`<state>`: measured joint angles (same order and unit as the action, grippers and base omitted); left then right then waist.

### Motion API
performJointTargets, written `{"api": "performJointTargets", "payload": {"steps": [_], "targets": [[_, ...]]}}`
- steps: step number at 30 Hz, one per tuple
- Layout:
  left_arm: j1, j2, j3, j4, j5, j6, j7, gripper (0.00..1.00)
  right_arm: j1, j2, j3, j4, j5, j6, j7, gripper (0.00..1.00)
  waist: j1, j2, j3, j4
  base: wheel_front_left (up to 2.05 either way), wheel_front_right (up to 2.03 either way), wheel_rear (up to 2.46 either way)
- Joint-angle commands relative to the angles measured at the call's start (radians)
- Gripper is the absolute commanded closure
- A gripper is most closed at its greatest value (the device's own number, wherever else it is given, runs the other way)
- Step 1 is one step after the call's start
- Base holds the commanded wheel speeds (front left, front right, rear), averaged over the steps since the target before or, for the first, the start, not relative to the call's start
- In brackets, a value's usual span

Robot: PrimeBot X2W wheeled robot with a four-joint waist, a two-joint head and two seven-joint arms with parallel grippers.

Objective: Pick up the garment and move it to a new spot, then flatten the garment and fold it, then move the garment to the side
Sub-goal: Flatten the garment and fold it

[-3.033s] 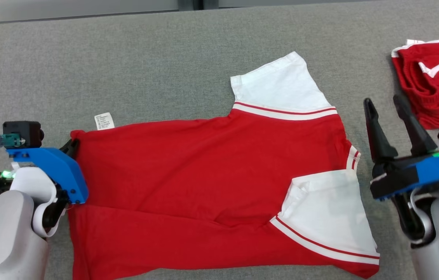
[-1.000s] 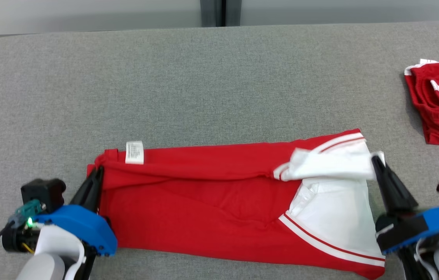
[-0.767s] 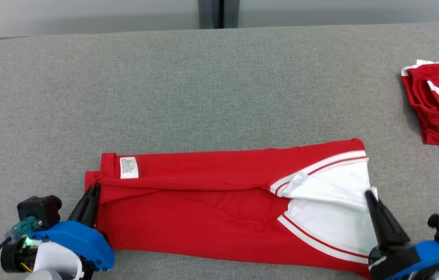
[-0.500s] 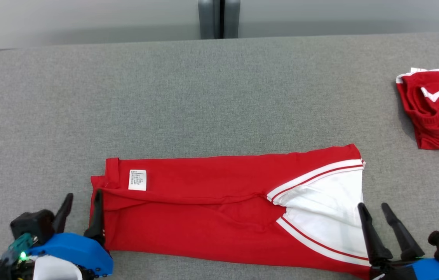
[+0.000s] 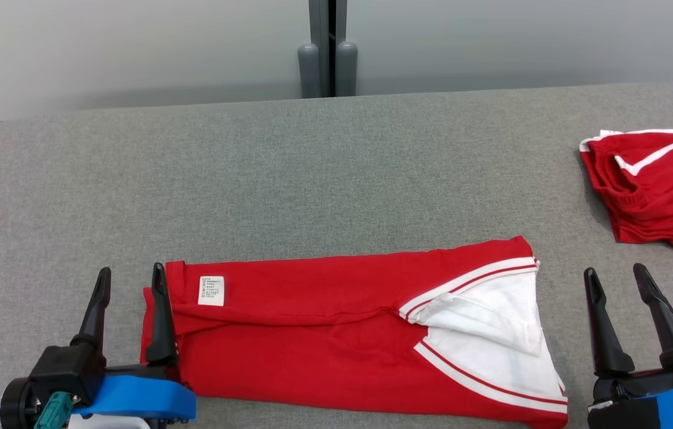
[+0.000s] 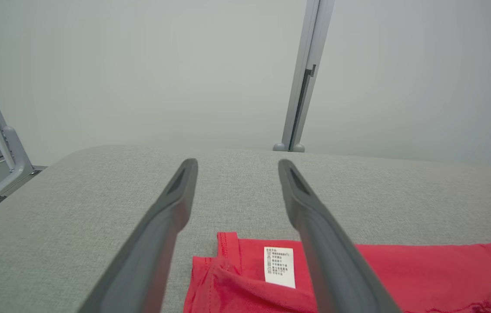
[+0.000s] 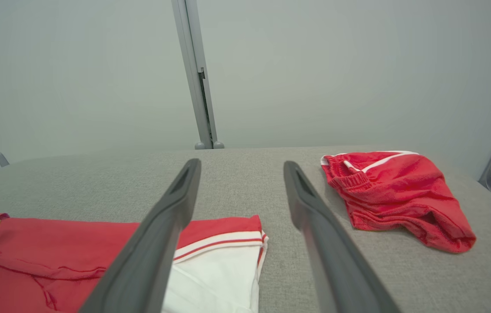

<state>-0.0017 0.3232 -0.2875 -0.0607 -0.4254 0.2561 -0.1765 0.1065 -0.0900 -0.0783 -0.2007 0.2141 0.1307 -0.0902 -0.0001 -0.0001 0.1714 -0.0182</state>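
Observation:
The garment (image 5: 312, 333) is a red shirt with white sleeves, lying folded lengthwise into a long strip near the table's front edge, its white label (image 5: 211, 291) facing up at the left end. My left gripper (image 5: 131, 269) stands open at that left end with nothing between its fingers. In the left wrist view the gripper (image 6: 237, 163) is open above the garment (image 6: 358, 278) and its label (image 6: 279, 266). My right gripper (image 5: 613, 269) is open and empty just right of the white sleeve end. In the right wrist view the gripper (image 7: 241, 162) has the garment (image 7: 54, 248) at lower left.
Red shorts with white trim (image 5: 652, 185) lie bunched at the table's right, also seen as the shorts (image 7: 393, 191) in the right wrist view. The grey cloth table (image 5: 312, 179) stretches wide behind the garment. A grey post (image 5: 327, 53) stands against the back wall.
Both grippers have opened and let go of the garment's edge after laying it over the near half. Both have drawn back off the cloth. The head camera has tilted up.

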Motion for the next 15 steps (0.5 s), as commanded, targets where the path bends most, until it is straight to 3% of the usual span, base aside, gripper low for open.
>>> {"api": "performJointTargets", "payload": {"steps": [1, 10, 15], "targets": [[0.017, 0.008, -0.007, -0.012, 0.012, 0.006, 0.001, 0.00, 0.019, 0.008, -0.006, -0.014, -0.011, 0.000, 0.013, 0.00, 0.0001, 0.0001, -0.008, -0.001, 0.00, 0.00, 0.00], [0.023, 0.023, -0.025, -0.025, 0.013, 0.003, 0.031, 0.00, 0.026, 0.025, -0.009, -0.025, -0.015, 0.000, 0.045, 0.00, 0.0001, 0.0001, -0.008, 0.003, 0.00, 0.00, 0.00], [-0.018, 0.036, -0.033, -0.025, 0.024, -0.010, 0.040, 0.00, -0.002, 0.016, -0.033, 0.047, -0.004, 0.000, 0.060, 0.00, 0.0001, 0.0001, 0.025, 0.022, 0.00, 0.00, 0.00]]}}
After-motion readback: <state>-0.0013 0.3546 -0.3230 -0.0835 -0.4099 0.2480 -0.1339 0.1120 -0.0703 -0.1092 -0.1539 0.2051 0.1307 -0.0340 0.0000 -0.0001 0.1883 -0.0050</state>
